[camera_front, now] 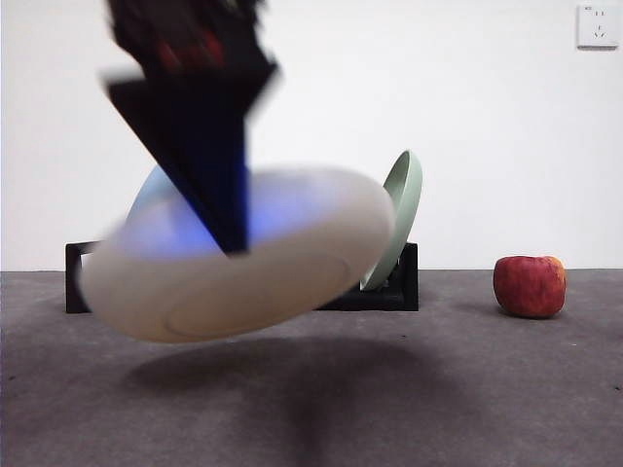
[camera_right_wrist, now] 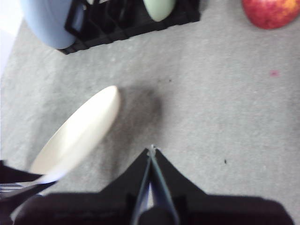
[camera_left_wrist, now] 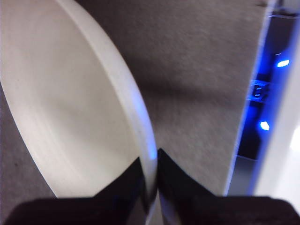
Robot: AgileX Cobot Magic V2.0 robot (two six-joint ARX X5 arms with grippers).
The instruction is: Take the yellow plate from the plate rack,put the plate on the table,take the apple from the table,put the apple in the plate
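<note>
Holding the yellow plate (camera_front: 234,263) by its rim, your left gripper (camera_left_wrist: 150,183) has both jaws pressed on the edge, one to each side of it, so the plate hangs off the jaws rather than sitting under them. In the front view it floats tilted above the table (camera_front: 467,389), clear of the surface, with its shadow spread on the grey just below. The low side leans away from the apple and the raised side sits away from the rack, so I judge you need to level the broad face over the bare patch beneath it before letting it down.

Your right gripper (camera_right_wrist: 151,154) waits above the table with its jaws together and nothing between them; the plate shows to one side of it, near but not touching.

Behind the held plate stands the plate rack (camera_front: 389,287), with the pale green plate (camera_front: 404,209) leaning in it and the blue plate (camera_right_wrist: 49,21) at the rack's other end.

The apple (camera_front: 530,286) rests on the table well apart from the held plate, beyond the rack's green-plate end. From the right wrist view it looks nearer the right arm, which I judge better placed to fetch it.
</note>
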